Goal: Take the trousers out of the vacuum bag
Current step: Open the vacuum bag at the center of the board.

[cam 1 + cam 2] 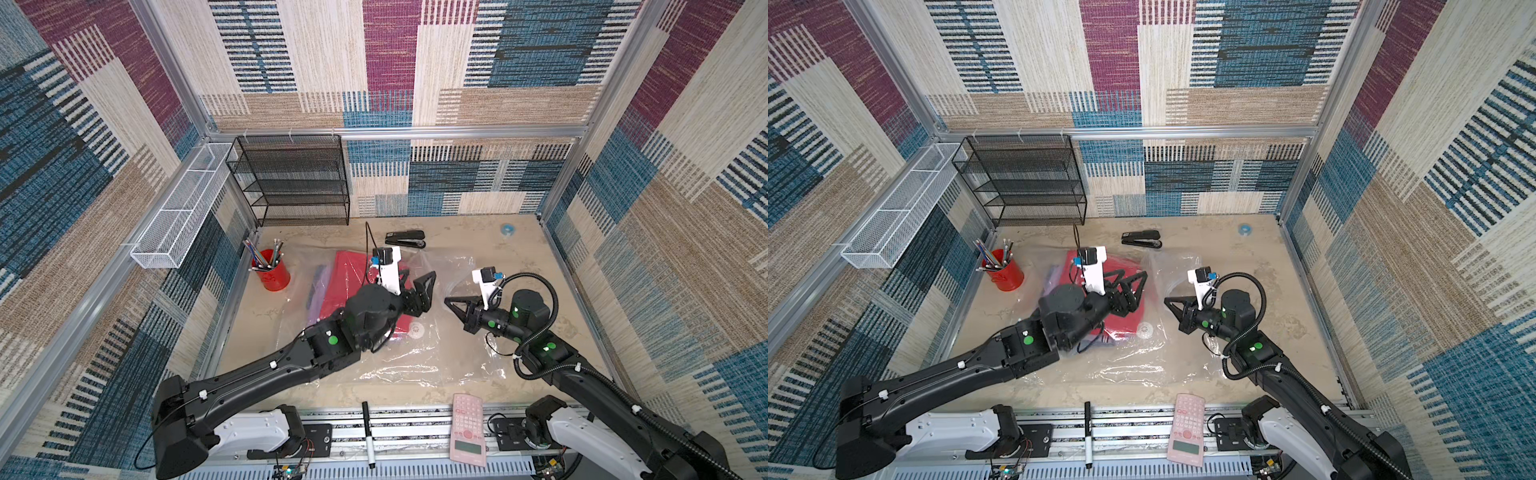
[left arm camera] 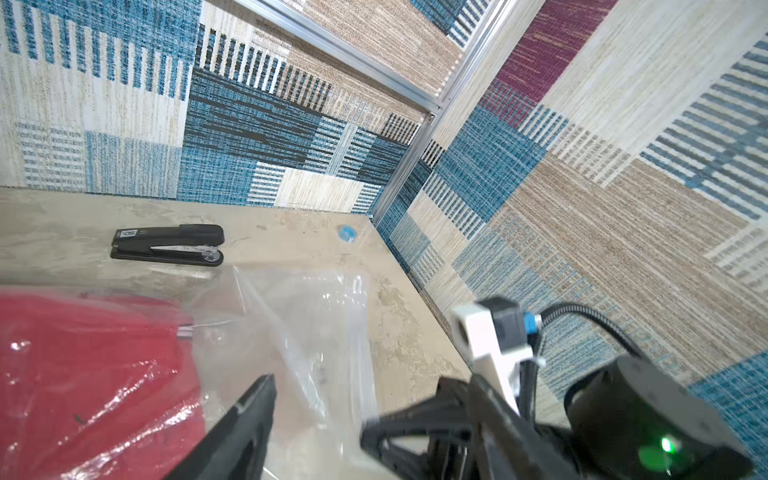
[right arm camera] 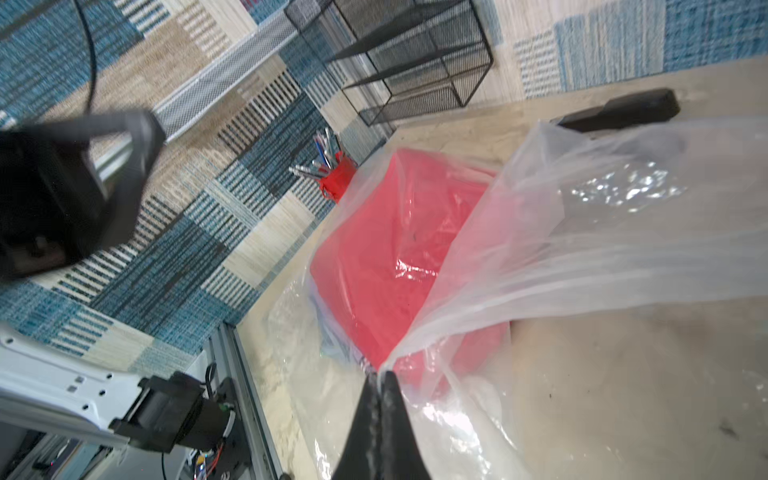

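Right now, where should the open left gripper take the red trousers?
Red trousers: folded edge facing the right gripper, entered from that side. It pinches the vacuum bag film up there, likely the mouth; elsewhere plastic covers the cloth.

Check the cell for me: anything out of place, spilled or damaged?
Nothing is spilled or damaged. The pink calculator and black marker lie across the front rail, and the calculator is slightly askew. The vacuum bag is pulled up where the right gripper pinches it.

left pincer (image 1: 419, 277) spread, right pincer (image 1: 449, 300) clamped
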